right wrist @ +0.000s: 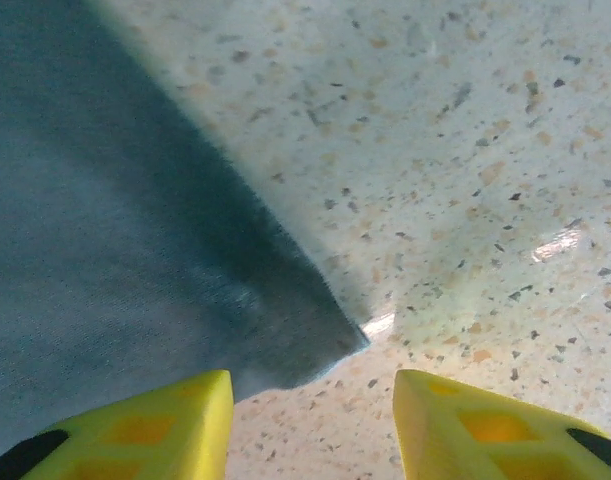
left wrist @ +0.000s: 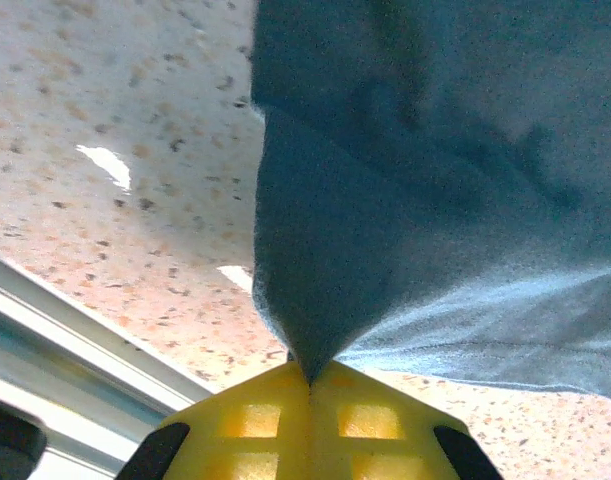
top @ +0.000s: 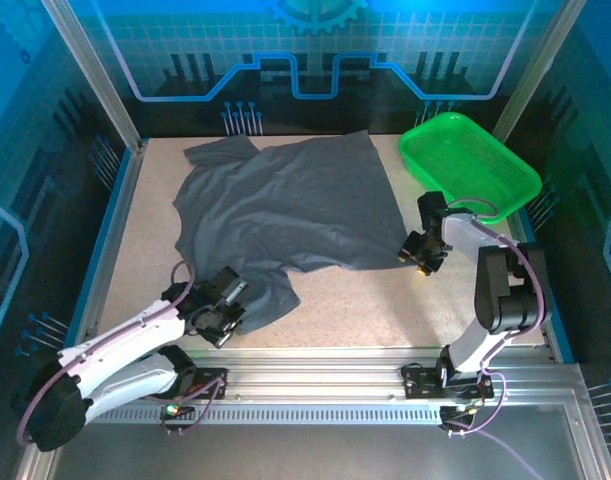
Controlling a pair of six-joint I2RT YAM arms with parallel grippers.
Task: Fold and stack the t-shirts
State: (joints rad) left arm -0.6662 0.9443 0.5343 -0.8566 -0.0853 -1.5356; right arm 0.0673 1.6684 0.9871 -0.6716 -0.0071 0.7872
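cloth is bunching in the left gripper (left wrist: 310,382), whose yellow fingers (left wrist: 255,420) are pressing together on the nearest corner of the t-shirt (top: 285,210), close to the near left corner of the table (top: 365,310). this pinch is looking narrow, so the arm should be lifting slowly and not tugging sideways, or the fabric may be slipping out. further along, toward the right edge, the right gripper (right wrist: 313,400) is hovering low with its fingers spread. one finger is sitting over grey cloth and the other over bare speckled surface, while the pointed tip of the shirt's right-hand corner is lying just ahead of the gap. nothing is being held there yet. judging from this, the right arm should be easing forward and down until that tip is lying well between the pads before closing, taking a deeper bite than the tip alone. then both corners should be rising together, level, and travelling toward the far edge so the fold is landing straight. beyond them the shirt is lying spread from the middle toward the far left corner, slightly rumpled. at the far right corner the green tray (top: 505,152) is sitting near the cloth's edge, so the right arm should be swinging clear of it.
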